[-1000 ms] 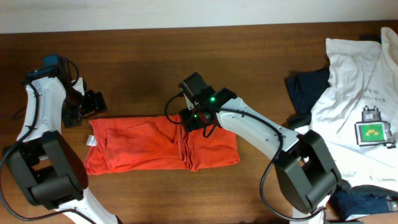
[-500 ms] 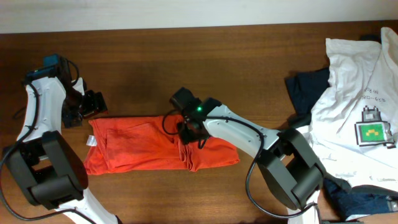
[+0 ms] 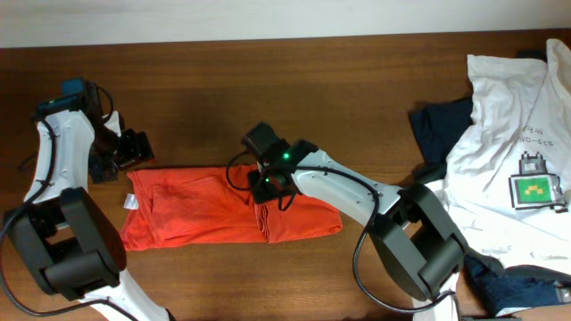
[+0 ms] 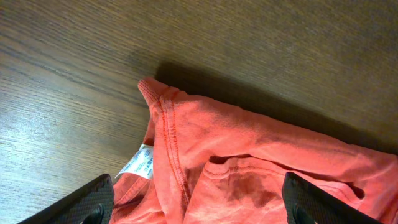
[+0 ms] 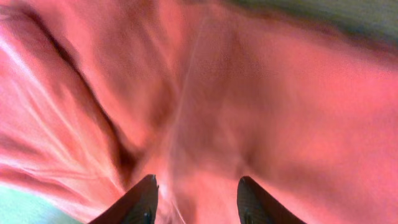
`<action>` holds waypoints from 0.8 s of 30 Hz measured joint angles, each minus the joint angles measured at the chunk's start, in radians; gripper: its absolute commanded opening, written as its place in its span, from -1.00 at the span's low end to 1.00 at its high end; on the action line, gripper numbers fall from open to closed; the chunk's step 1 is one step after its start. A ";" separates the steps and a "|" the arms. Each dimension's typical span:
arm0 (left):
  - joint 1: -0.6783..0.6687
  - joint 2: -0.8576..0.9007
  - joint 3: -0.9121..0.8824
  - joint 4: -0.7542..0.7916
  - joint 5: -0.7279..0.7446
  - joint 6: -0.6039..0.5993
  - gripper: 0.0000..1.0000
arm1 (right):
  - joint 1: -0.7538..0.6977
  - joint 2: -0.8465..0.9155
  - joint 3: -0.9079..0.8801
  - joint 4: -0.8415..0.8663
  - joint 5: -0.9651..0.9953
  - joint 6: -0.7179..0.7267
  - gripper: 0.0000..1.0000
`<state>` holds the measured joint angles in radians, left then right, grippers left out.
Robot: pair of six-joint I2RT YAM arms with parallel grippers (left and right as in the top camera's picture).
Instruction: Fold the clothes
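Now both spread-fingered — right gripper [image 5: 198, 202] over the orange-red T-shirt [image 3: 196, 209], left gripper [image 4: 199, 205] beside.

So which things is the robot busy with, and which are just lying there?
Busy with: half-folded orange-red T-shirt, under the right arm's open jaws.
Just lying there: white T-shirt with a green square picture; dark navy garments beside it.

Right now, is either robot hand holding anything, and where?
The left gripper holds nothing. The right gripper sits on the orange-red T-shirt at its middle fold; a grip cannot be told.
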<state>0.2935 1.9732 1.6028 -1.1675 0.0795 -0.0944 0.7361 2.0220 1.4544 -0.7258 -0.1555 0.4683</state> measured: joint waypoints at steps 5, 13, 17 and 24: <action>0.000 0.000 0.000 0.001 0.000 0.000 0.72 | 0.000 -0.104 0.002 -0.183 0.003 0.000 -0.03; 0.000 0.000 0.000 0.001 0.000 0.000 0.72 | 0.050 0.007 -0.002 -0.100 -0.017 0.005 -0.81; 0.000 0.000 0.000 0.001 0.000 0.000 0.72 | 0.050 0.038 -0.004 -0.059 -0.020 0.007 -0.92; 0.000 0.000 0.000 0.002 0.000 0.000 0.74 | 0.050 0.039 0.077 -0.089 -0.085 -0.011 -0.26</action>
<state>0.2935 1.9732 1.6028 -1.1656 0.0792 -0.0944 0.7860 2.0605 1.5318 -0.8150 -0.2401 0.4572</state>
